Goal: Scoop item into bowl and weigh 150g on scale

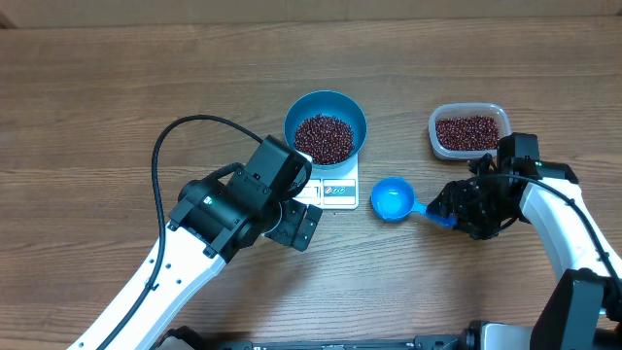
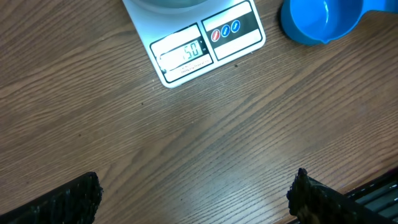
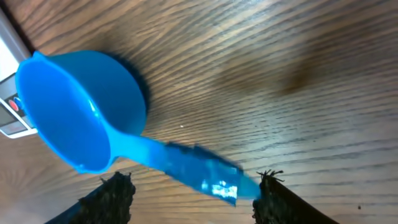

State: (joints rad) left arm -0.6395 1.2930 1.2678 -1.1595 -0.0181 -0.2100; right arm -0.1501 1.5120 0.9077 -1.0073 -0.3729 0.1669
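Right tool (image 3: 194,180) spread, scoop handle (image 3: 186,164) lying loose between its fingers. Left tool (image 2: 196,177) spread wide; scale (image 2: 205,43) ahead carries bowl (image 1: 326,100) of beans (image 1: 324,138).

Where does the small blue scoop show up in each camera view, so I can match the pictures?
Overhead: scoop at centre-right, just right of the scale, handle toward the right hand.
Left wrist: scoop in the top right corner, cut off by the frame.
Right wrist: scoop fills the left and middle, handle running lower right.
Shared landmark: the white scale, top centre in left wrist, left edge in right wrist.
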